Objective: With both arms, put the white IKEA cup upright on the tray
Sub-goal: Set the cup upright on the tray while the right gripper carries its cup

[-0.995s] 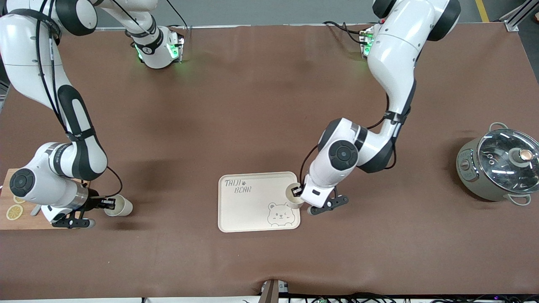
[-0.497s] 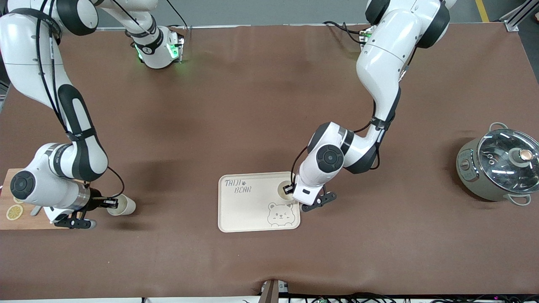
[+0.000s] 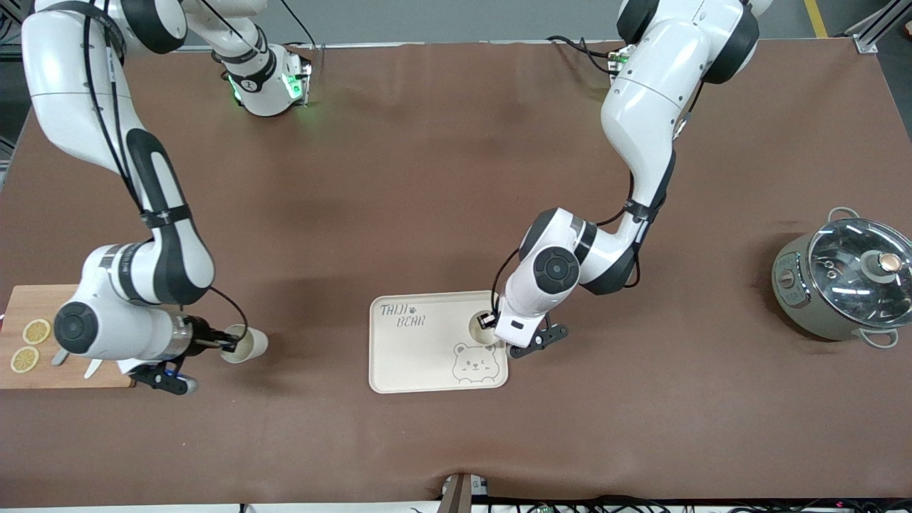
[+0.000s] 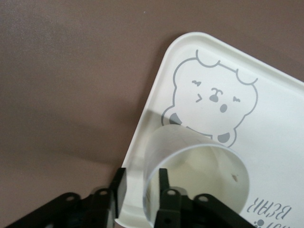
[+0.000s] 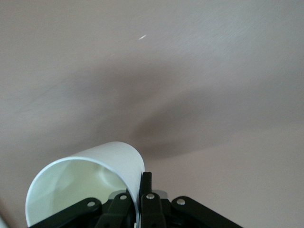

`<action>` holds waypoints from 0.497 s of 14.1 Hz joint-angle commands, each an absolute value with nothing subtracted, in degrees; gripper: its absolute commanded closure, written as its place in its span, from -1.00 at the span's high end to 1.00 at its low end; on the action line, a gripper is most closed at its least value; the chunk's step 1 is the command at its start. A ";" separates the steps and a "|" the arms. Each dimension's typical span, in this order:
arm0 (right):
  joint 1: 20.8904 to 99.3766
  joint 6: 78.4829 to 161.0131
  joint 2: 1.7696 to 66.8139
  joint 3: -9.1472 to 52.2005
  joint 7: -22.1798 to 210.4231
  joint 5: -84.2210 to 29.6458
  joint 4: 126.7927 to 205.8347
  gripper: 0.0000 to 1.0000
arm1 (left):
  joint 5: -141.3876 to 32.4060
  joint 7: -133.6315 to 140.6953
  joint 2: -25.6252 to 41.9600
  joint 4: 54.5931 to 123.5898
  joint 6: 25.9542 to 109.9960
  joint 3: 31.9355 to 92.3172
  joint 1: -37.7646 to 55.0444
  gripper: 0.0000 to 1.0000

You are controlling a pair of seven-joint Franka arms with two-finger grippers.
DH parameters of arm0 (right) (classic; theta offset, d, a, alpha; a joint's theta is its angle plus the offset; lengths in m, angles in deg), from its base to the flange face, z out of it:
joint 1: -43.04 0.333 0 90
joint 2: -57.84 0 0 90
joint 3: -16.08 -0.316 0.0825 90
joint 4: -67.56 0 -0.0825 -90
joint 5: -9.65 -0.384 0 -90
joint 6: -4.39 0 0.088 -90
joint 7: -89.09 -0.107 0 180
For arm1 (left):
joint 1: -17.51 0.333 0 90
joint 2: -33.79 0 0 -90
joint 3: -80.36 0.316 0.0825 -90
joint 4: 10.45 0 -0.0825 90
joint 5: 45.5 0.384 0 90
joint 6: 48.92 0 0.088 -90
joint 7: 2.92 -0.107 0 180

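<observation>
A white cup (image 3: 479, 330) stands upright on the cream bear tray (image 3: 420, 363), near the rim toward the left arm's end. In the left wrist view the cup (image 4: 199, 166) sits beside the bear drawing on the tray (image 4: 280, 118). My left gripper (image 3: 488, 320) is open, and its fingers straddle the cup's wall (image 4: 141, 184), one inside and one outside. My right gripper (image 3: 229, 347) is shut on the rim wall of a second white cup (image 3: 246, 343). It holds this cup over the mat between the cutting board and the tray. The right wrist view shows that gripper (image 5: 138, 187) and its cup (image 5: 85, 175).
A bamboo cutting board (image 3: 28, 303) with lemon slices (image 3: 35, 331) lies at the right arm's end of the table. A grey pot with a glass lid (image 3: 844, 281) stands at the left arm's end. A brown mat (image 3: 427, 178) covers the table.
My right arm has carried its cup away from the cutting board toward the tray. My left arm brought its cup from the tray's rim inward, then moved down and opened its gripper.
</observation>
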State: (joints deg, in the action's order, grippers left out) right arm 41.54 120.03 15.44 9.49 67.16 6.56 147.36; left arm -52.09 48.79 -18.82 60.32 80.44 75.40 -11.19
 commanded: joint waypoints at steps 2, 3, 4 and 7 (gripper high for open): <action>41.54 119.00 16.45 3.00 53.53 6.48 147.36 -1.00 | -53.15 49.29 -18.24 59.60 79.14 76.23 -11.75 1.00; 42.41 119.09 16.45 2.20 49.84 6.57 147.36 -1.00 | -53.15 49.29 -18.07 59.52 77.57 76.15 -11.58 1.00; 43.99 119.44 16.45 2.19 47.02 6.74 147.36 -1.00 | -53.06 49.29 -16.94 59.52 76.07 76.23 -11.32 1.00; 48.30 120.31 16.01 2.36 41.64 7.18 147.36 -1.00 | -52.97 49.11 -13.16 59.52 70.80 76.32 -10.35 1.00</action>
State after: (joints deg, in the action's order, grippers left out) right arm 46.16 120.09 15.58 2.16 45.45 6.58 147.25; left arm -52.09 48.80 -16.99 58.68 74.62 75.72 -10.59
